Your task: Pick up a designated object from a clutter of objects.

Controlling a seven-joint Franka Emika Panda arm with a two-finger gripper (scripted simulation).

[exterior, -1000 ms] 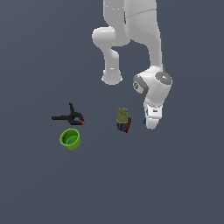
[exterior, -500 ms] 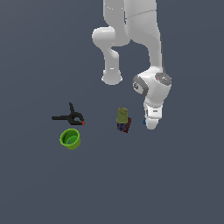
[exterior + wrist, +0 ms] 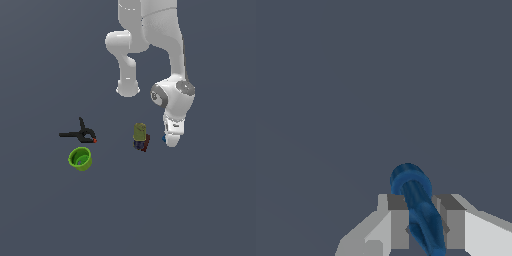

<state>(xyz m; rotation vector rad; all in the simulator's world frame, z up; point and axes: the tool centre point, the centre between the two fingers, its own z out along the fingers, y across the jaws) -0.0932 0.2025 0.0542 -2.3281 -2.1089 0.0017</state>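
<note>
Reading across from the exterior view's left, the black clamp (image 3: 79, 133) and green cup (image 3: 80, 158) lie together, the olive-and-red block (image 3: 141, 136) mid-scene, untouched. Rightmost, the gripper (image 3: 170, 141) is clamped on the blue piece (image 3: 417, 207), pinched between both fingers (image 3: 398, 220), apparently ready for lifting.

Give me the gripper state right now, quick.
Gripper: shut on the blue piece, one finger on either side of it in the wrist view.
</note>
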